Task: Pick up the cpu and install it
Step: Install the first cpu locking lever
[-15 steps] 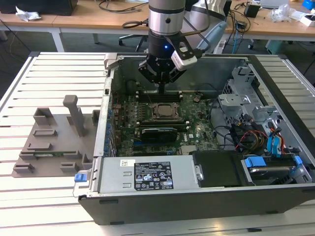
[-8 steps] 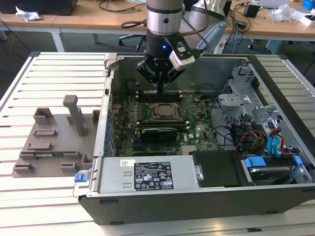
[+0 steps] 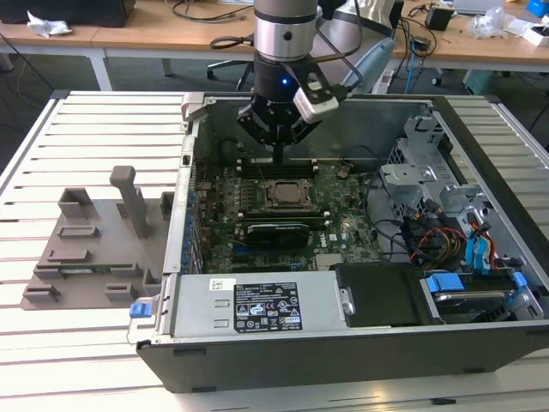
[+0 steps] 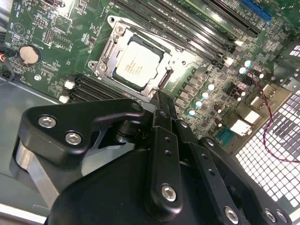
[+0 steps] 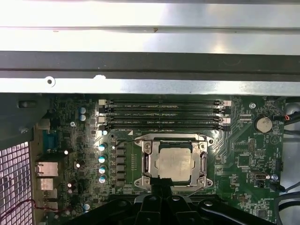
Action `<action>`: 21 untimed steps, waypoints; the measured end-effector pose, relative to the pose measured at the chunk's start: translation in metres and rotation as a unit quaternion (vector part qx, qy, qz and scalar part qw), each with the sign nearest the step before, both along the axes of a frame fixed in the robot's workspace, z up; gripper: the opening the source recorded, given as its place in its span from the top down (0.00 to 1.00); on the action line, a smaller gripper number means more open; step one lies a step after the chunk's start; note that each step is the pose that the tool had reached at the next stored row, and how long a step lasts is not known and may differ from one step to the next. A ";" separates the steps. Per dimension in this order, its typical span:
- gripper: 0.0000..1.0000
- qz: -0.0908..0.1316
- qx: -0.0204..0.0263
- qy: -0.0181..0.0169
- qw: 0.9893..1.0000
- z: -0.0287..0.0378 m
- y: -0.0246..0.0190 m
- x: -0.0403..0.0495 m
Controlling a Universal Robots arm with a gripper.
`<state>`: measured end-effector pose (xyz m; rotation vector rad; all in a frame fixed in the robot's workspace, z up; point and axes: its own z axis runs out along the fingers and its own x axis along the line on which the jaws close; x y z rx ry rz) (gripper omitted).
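Exterior view: the arm (image 3: 287, 34) is cut off by the upper edge, and the end effector (image 3: 280, 159) hides the motherboard (image 3: 292, 206) strip behind it; its fingertips are too small to tell apart. The print on the power supply label (image 3: 266, 307) is too small to read. Second wrist view: the end effector's black body (image 4: 154, 178) covers the socket frame's (image 4: 101, 65) near edge. First wrist view: the cpu's (image 5: 175, 161) lid markings are blurred.

Open computer case (image 3: 480, 343) on a slatted table (image 3: 94, 112).
A grey plastic fixture (image 3: 94, 245) sat beside it, on the exterior view's left.
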<state>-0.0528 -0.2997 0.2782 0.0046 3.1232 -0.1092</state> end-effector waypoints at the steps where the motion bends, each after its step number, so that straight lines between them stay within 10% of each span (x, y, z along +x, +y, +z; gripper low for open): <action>1: 0.89 0.000 0.000 0.000 1.000 0.0000 0.0002 -0.0002; 10: 0.89 0.000 0.000 0.000 1.000 -0.0014 0.0032 -0.0040; 21: 0.89 0.000 0.000 0.000 1.000 -0.0057 0.0151 -0.0387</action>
